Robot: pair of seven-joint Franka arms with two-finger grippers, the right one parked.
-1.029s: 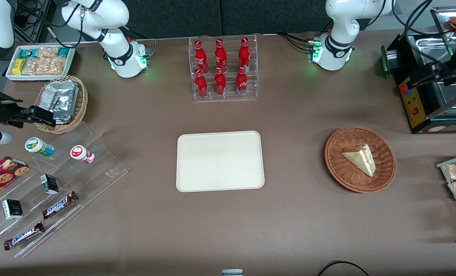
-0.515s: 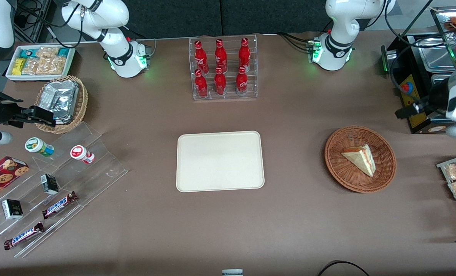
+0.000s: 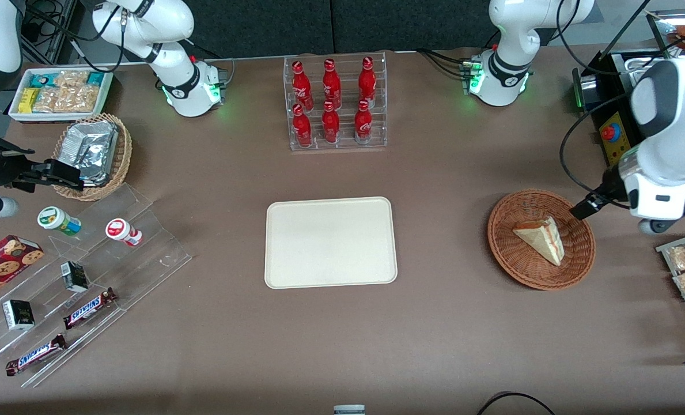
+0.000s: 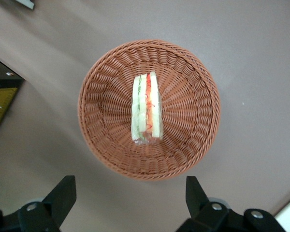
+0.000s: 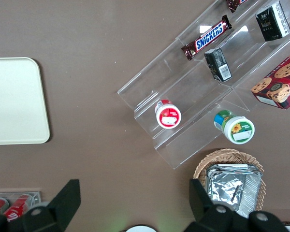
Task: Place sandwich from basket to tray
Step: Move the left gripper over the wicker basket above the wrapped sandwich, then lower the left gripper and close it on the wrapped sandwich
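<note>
While the sandwich (image 4: 146, 107) lies on edge in the middle of the reddish-brown wicker basket (image 4: 100, 145), the left arm's end effector (image 4: 130, 203) hangs above it, fingers (image 4: 64, 194) spread wide and holding nothing, clear of basket and bread. Sandwich (image 3: 541, 238) and basket (image 3: 509, 265) sit on the desk toward the working arm's end, well apart from the bare cream tray (image 3: 330, 242). Half a second ago the arm was higher and farther from the front camera; it has since swung over the basket's rim.

only thing i can actually read is "SNICKERS" on the two candy bars (image 3: 89, 308) (image 3: 36, 354), on the clear rack (image 3: 124, 242).
</note>
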